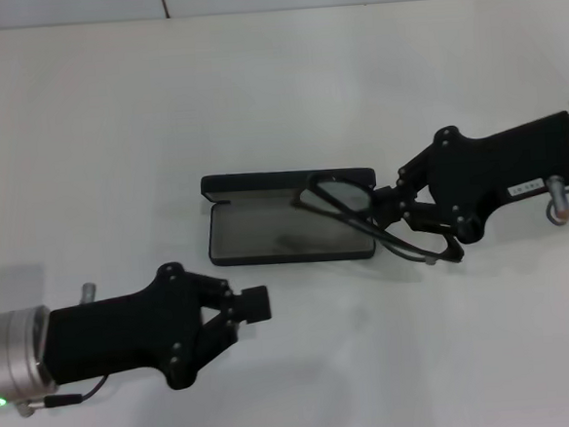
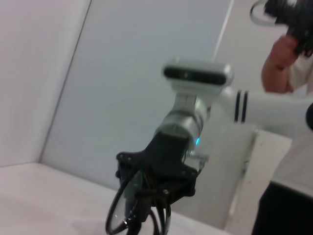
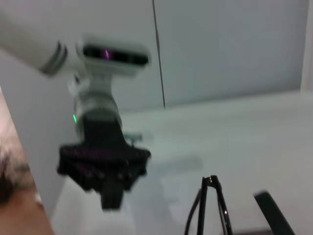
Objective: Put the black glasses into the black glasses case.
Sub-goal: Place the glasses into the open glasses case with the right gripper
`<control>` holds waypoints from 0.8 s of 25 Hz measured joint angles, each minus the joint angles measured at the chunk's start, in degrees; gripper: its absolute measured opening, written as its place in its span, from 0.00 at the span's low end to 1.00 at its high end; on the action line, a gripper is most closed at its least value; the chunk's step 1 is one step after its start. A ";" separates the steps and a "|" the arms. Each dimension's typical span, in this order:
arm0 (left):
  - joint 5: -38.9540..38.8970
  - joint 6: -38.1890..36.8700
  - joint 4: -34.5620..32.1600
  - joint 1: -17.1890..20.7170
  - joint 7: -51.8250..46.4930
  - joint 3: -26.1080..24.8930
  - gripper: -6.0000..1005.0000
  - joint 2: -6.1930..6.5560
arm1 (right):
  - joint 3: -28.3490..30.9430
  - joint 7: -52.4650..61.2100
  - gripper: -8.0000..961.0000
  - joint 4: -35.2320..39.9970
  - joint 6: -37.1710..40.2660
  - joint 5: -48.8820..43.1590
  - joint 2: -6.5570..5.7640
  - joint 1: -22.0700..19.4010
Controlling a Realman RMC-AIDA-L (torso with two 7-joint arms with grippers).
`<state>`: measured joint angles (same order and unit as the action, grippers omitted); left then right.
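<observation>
Left gripper [image 1: 257,303]: jaws closed, empty, near the bench's front. Black glasses case [image 1: 290,228]: open, mid-bench. Black glasses [image 1: 363,213]: light, fragile, over the case's right end, best held by the frame. Right gripper [image 1: 393,206]: jaws clamping them. Only the left wrist view shows the lenses front-on

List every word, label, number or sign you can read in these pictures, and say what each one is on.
Nothing here can be read.
White label on the right arm, behind the right claw: dark marks, too small to read.
black glasses case, open: no lettering shows on its lining or lid edge.
black glasses, held over the case: no marking visible.
left claw: no text.
</observation>
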<state>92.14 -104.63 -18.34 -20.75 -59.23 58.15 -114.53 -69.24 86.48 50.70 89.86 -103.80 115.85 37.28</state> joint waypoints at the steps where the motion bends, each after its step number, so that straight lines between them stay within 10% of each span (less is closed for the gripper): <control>1: 0.08 0.22 0.00 0.38 -0.01 -0.03 0.04 0.21 | -1.88 2.50 0.08 2.68 -1.12 -1.54 -0.07 0.04; 20: 4.30 6.43 -0.02 1.65 2.49 0.33 0.04 0.82 | -28.67 24.82 0.08 17.58 -20.97 -18.45 0.24 7.20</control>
<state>96.43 -98.20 -18.36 -19.09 -56.74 58.49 -113.71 -97.91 111.30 68.27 68.89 -122.25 116.10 44.47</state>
